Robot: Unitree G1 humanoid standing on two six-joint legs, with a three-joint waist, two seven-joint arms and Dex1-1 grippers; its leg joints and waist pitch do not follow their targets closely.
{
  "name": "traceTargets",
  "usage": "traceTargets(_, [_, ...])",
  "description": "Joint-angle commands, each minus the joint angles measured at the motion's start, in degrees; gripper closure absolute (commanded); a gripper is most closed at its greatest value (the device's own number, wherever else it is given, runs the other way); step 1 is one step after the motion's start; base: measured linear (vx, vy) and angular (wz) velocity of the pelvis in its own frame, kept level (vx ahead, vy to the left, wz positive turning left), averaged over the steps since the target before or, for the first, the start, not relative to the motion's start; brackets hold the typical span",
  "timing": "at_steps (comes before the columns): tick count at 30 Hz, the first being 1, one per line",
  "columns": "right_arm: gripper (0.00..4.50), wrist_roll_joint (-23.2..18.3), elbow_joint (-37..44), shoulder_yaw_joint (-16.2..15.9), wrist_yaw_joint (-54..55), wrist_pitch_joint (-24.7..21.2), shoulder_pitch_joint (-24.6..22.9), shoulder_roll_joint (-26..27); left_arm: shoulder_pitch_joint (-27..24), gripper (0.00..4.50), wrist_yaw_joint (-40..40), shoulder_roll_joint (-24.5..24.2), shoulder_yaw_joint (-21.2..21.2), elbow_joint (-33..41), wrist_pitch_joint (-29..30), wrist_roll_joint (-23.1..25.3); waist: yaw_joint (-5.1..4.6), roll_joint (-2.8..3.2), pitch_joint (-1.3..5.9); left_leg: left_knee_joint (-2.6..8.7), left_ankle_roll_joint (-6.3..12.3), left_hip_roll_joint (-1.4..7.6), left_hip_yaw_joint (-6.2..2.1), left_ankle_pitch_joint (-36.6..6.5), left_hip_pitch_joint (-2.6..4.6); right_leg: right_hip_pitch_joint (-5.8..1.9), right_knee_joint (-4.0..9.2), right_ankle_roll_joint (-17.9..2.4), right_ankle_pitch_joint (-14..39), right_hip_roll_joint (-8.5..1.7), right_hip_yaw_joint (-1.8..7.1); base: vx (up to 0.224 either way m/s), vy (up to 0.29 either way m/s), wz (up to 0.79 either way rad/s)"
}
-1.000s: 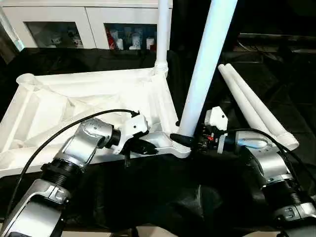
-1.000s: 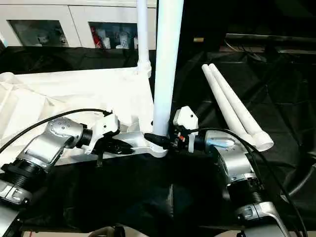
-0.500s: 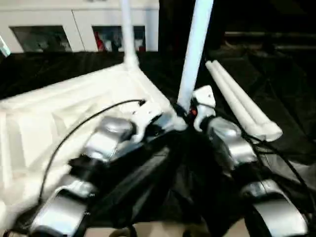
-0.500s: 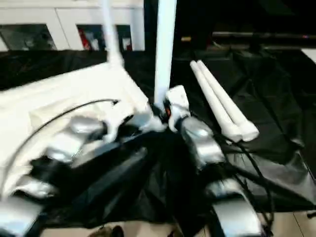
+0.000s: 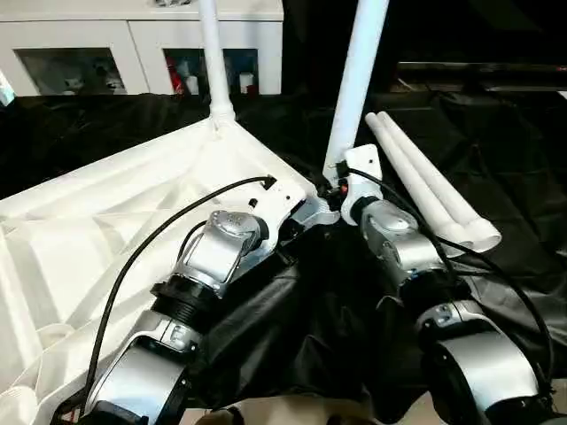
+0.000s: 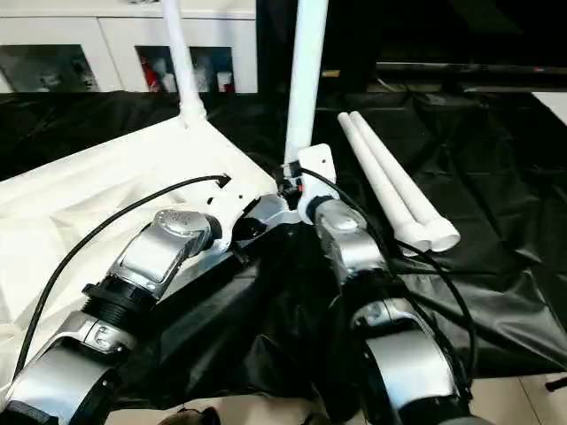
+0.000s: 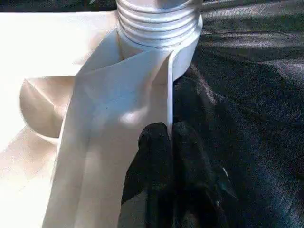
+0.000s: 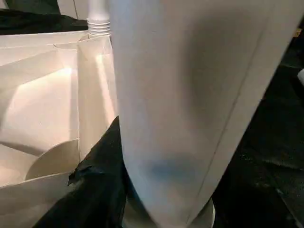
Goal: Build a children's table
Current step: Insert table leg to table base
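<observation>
The white table top (image 5: 106, 212) lies underside up on black cloth, its ribs showing. One white leg (image 5: 211, 53) stands upright in the far corner socket. A second leg (image 5: 356, 80) stands at the near right corner. My right gripper (image 5: 335, 189) is closed around this leg's base, and the tube (image 8: 190, 95) sits right against the wrist camera. My left gripper (image 7: 164, 142) is shut on the thin rim of the table top (image 7: 118, 109), just below the threaded leg end (image 7: 159, 23). Two loose legs (image 5: 430, 190) lie side by side to the right.
White cabinets (image 5: 80, 49) with glass doors line the back wall. Crumpled black cloth (image 5: 505, 133) covers the floor around the table. A black cable (image 5: 146, 252) loops over my left forearm. Pale bare floor (image 6: 549, 372) shows at the near right.
The table top has turned on the cloth, so its near right corner is farther from me. Both grippers hold as before, left on the rim and right on the leg's base.
</observation>
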State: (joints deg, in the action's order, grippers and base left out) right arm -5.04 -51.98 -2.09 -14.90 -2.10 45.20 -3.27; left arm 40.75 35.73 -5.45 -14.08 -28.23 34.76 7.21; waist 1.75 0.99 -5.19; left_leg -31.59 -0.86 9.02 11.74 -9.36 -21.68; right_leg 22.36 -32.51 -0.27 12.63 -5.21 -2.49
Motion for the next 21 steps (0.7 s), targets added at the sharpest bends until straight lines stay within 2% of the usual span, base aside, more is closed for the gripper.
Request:
traceTargets(1, [2.60, 2.3, -10.3, -3.2, -1.5, -6.3, -5.2, 3.3, 1.4, 4.50, 0.6, 2.6, -1.7, 1.7, -0.5, -1.4, -0.47, 0.45, 1.40, 5.58, -4.50, 4.18, -3.70, -37.0, 2.26, 1.18, 5.99, -4.6, 31.1, -3.78, 2.21, 0.000, 0.000, 0.00])
traceTargets(4, [2.60, 1.5, -10.4, -2.5, -1.8, -6.3, -4.7, 3.5, 1.3, 4.50, 1.0, 2.4, -1.7, 1.9, -0.7, -1.6, -0.52, 0.65, 1.60, 5.75, -4.62, 4.25, -3.65, -36.4, 2.15, 0.97, 5.82, -5.4, 27.9, -3.70, 2.21, 0.000, 0.000, 0.00])
traceTargets(5, [2.25, 1.0, -10.3, -2.0, -2.8, -6.2, -4.5, 3.7, 1.2, 4.50, 1.0, 2.4, -1.6, 2.0, -0.9, -1.7, -0.53, 0.67, 1.55, 5.77, -4.70, 4.23, -3.58, -36.9, 2.20, 1.07, 5.84, -5.6, 27.4, -3.62, 2.24, 0.000, 0.000, 0.00])
traceTargets(6, [2.25, 0.7, -10.1, -1.5, -2.9, -5.4, -4.2, 3.6, 1.0, 4.50, 1.5, 2.3, -1.7, 2.5, -1.6, -1.9, -0.49, 0.71, 1.57, 5.71, -4.71, 4.20, -3.53, -37.4, 2.38, 1.17, 5.93, -5.8, 27.7, -3.69, 2.27, 0.000, 0.000, 0.00])
traceTargets(7, [1.90, 0.7, -10.1, -1.4, -3.0, -5.3, -4.1, 3.6, 0.9, 4.50, 1.6, 2.2, -1.8, 2.5, -1.9, -2.0, -0.45, 0.70, 1.62, 5.68, -4.66, 4.20, -3.53, -37.3, 2.40, 1.17, 5.96, -5.8, 27.7, -3.74, 2.32, 0.000, 0.000, 0.00])
traceTargets(8, [1.88, 0.6, -9.7, -0.9, -2.9, -4.1, -3.6, 3.5, 0.8, 4.50, 2.3, 2.0, -1.7, 2.7, -2.9, -2.3, -0.40, 0.87, 1.75, 5.62, -4.61, 4.19, -3.52, -37.2, 2.43, 1.12, 5.96, -5.9, 27.6, -3.82, 2.36, 0.000, 0.000, 0.00])
traceTargets(10, [1.78, 0.5, -8.9, -0.5, -3.4, -3.1, -3.2, 3.3, 0.7, 4.50, 3.2, 1.6, -1.5, 2.9, -4.0, -2.6, -0.29, 0.71, 1.88, 5.51, -4.38, 4.27, -3.37, -35.9, 2.43, 1.09, 5.94, -6.7, 26.3, -3.91, 2.44, 0.000, 0.000, 0.00])
traceTargets(12, [1.49, 0.1, -7.7, -0.1, -4.3, -1.8, -3.0, 3.1, 0.7, 4.50, 3.9, 1.4, -1.1, 3.1, -5.1, -3.1, -0.08, 0.79, 2.15, 5.45, -3.84, 4.34, -3.07, -32.7, 2.05, 0.65, 5.42, -8.0, 22.1, -3.90, 2.55, 0.000, 0.000, 0.00])
traceTargets(15, [1.29, -0.8, -5.3, 0.4, -5.8, -1.3, -2.9, 2.4, 0.5, 4.50, 4.9, 0.7, -0.7, 3.7, -5.8, -3.6, -0.01, 0.87, 2.54, 5.36, -3.06, 4.49, -2.61, -28.1, 1.75, 0.00, 4.73, -10.2, 15.9, -3.79, 2.61, 0.000, 0.000, 0.00])
traceTargets(16, [1.17, -0.9, -4.7, 0.5, -6.2, -1.2, -2.9, 2.2, 0.4, 4.50, 5.2, 0.5, -0.7, 3.9, -6.0, -3.7, 0.14, 0.93, 2.98, 5.22, -2.48, 4.54, -2.44, -24.9, 1.57, -0.49, 4.29, -11.1, 12.2, -3.74, 2.56, 0.000, 0.000, 0.00])
traceTargets(17, [0.96, -1.1, -2.7, 0.4, -7.6, -1.1, -3.1, 1.7, 0.2, 4.50, 6.2, -0.1, -0.6, 4.4, -7.0, -4.1, 0.14, 0.90, 3.10, 5.13, -1.87, 4.48, -2.33, -23.3, 1.38, -0.65, 4.17, -11.4, 10.7, -3.66, 2.49, 0.000, 0.000, 0.00])
traceTargets(18, [0.96, -1.0, -0.9, 0.2, -8.8, -1.0, -3.4, 1.2, 0.0, 4.50, 7.0, -0.6, -0.6, 4.8, -7.4, -4.3, 0.25, 0.76, 3.13, 4.93, -0.56, 4.46, -2.08, -21.6, 1.22, -0.77, 4.17, -11.9, 9.8, -3.71, 2.43, 0.000, 0.000, 0.00])
traceTargets(19, [0.83, -1.1, 1.0, 0.0, -10.0, -1.2, -3.8, 0.7, -0.2, 4.50, 7.7, -1.1, -0.7, 5.1, -7.9, -4.4, 0.29, 0.65, 3.25, 4.70, 0.60, 4.44, -1.88, -20.4, 1.16, -0.78, 4.24, -12.1, 10.6, -3.82, 2.46, 0.000, 0.000, 0.00])
traceTargets(20, [0.83, -1.4, 2.9, -0.3, -11.3, -1.7, -4.3, 0.3, -0.5, 4.50, 8.3, -1.5, -0.7, 5.4, -8.1, -4.6, 0.40, 0.67, 3.40, 4.53, 1.01, 4.46, -1.82, -19.5, 1.18, -0.78, 4.25, -12.3, 10.5, -3.90, 2.52, 0.000, 0.000, 0.00])
traceTargets(21, [0.73, -1.6, 5.2, -0.6, -12.5, -2.2, -4.9, -0.4, -0.7, 4.50, 9.4, -2.1, -0.9, 5.7, -8.9, -4.8, 0.56, 0.63, 3.77, 4.19, 2.08, 4.44, -1.70, -16.4, 1.02, -1.03, 3.91, -12.8, 8.0, -3.81, 2.49, 0.000, 0.000, 0.00])
